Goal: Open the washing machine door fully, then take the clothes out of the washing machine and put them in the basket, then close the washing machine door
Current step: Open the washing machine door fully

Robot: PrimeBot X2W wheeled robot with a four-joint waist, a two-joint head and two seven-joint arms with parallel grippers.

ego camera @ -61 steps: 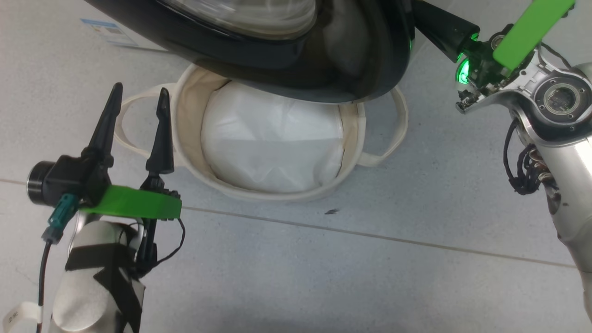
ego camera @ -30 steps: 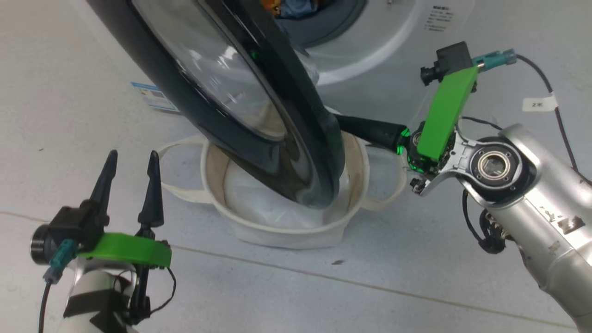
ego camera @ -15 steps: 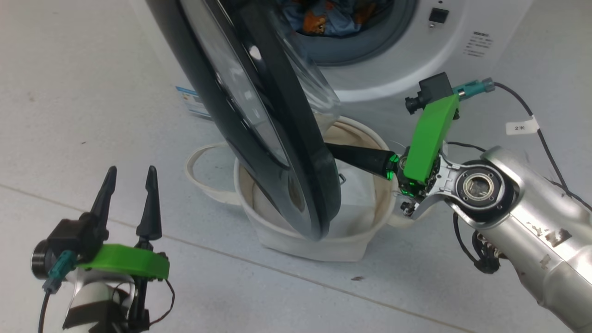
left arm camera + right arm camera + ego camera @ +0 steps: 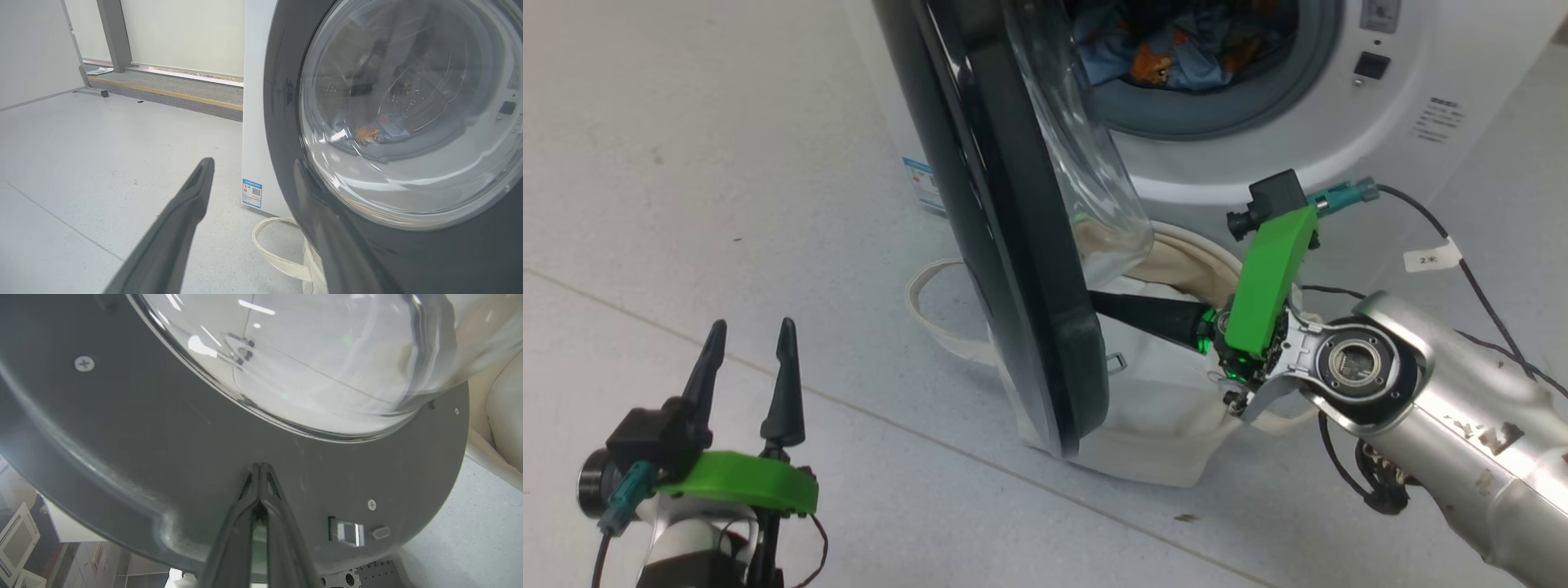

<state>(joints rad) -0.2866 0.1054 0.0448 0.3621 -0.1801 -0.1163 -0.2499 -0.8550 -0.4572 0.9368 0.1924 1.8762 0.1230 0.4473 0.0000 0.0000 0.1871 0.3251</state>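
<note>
**Washing machine door** point(image 4: 1013, 245): swung out from the washing machine point(image 4: 1258, 163) and seen almost edge-on in the head view. Its glass bowl bulges toward the drum mouth. Its top is cut off by the frame.

**Clothes** point(image 4: 1168, 49): a blue heap with orange figures inside the drum, partly cut off at the top edge. In the left wrist view they are blurred through the door glass.

**Basket** point(image 4: 1168, 441): on the floor point(image 4: 686, 163) just before the machine. Its left part is hidden behind the door and one loop handle shows to the door's left.

**Right gripper** point(image 4: 260, 469): the arm reaches in from the right across the basket, with the forearm low and the fingers pointing left. The jaws are pressed together and hold nothing. The tips are set against the door's dark inner rim, below the glass and beside the latch point(image 4: 347, 533). Whether they press on it is unclear.

**Left gripper** point(image 4: 751, 327): at lower left, well apart from the door, fingers pointing up. The jaws are spread wide and empty.

**Blue label** point(image 4: 920, 184): on the machine's front, its print too small to read.
</note>
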